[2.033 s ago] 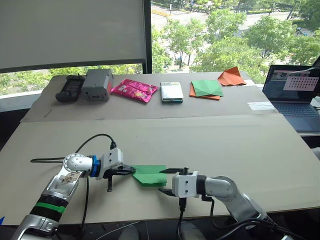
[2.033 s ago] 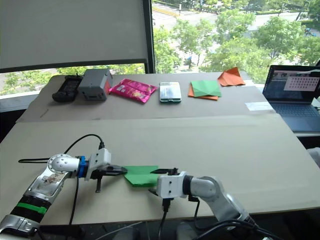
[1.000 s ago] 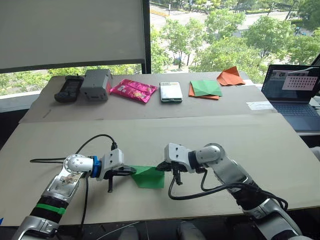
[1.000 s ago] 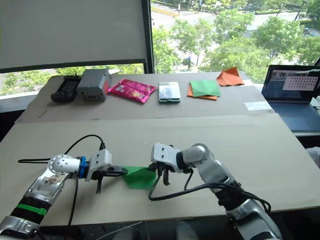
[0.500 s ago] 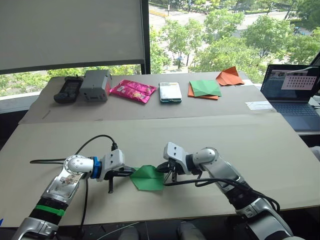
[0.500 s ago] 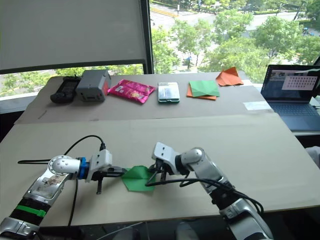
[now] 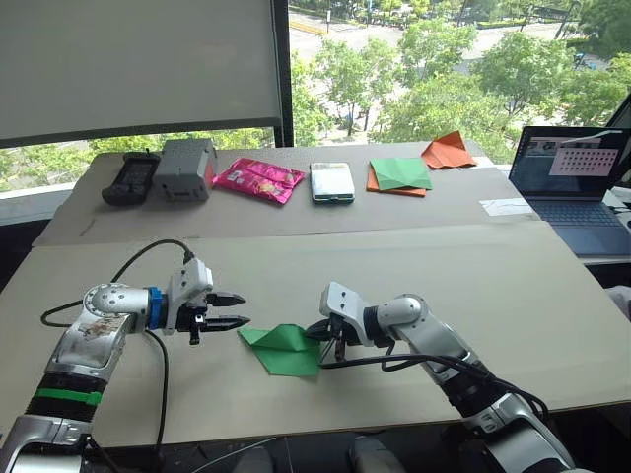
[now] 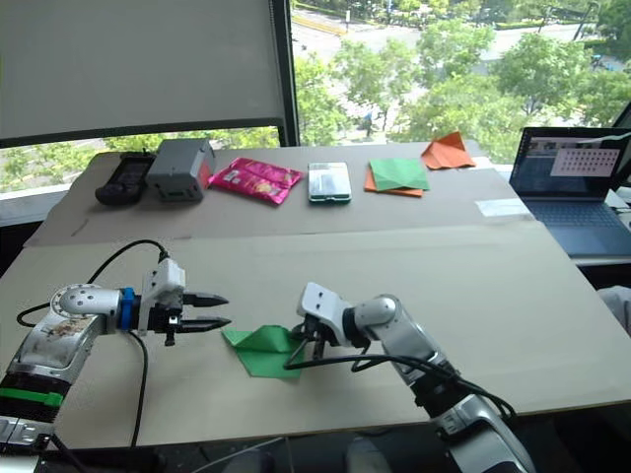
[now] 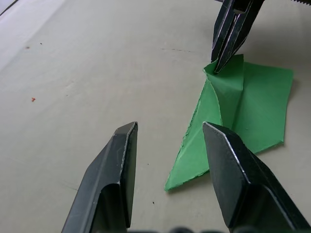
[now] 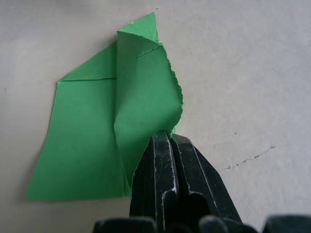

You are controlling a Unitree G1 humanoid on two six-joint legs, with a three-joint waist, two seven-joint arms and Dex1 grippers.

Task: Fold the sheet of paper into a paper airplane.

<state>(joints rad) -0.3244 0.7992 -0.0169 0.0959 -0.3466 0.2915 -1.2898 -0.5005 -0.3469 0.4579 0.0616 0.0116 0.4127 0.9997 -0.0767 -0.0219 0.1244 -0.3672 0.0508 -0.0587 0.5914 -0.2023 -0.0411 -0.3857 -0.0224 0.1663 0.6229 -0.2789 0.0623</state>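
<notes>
Left eye view: the sheet of paper [image 7: 286, 349] lies on the table [image 7: 513, 296] near the front edge, between the two arms, partly folded into a wedge. One pointed corner aims at the left pincer [image 7: 233, 309]; the broad end lies under the right pincer [image 7: 325, 332].

Right pincer: jaws closed together, tips pinching the raised flap at the sheet's right edge, as the right wrist view shows [image 10: 167, 141]. It has the paper.

Left pincer: jaws apart, holding nothing, hovering just off the table. Clear gap to the paper's pointed corner, no contact.

Key relation: the paper's long edge runs from that left-pointing tip toward the front right, roughly in line with the left pincer's reach. In the left wrist view the tip [image 9: 170, 184] shows between the open jaws, short of their ends and about midway between them. So the left arm needs only a short push down to trap or pin that corner, my read.

Right arm is already on the sheet; left is near but free. Next crease likely needs the left to hold the tip down while the right carries the flap over. Risk: the pinch drags the whole sheet if the left stays off.
</notes>
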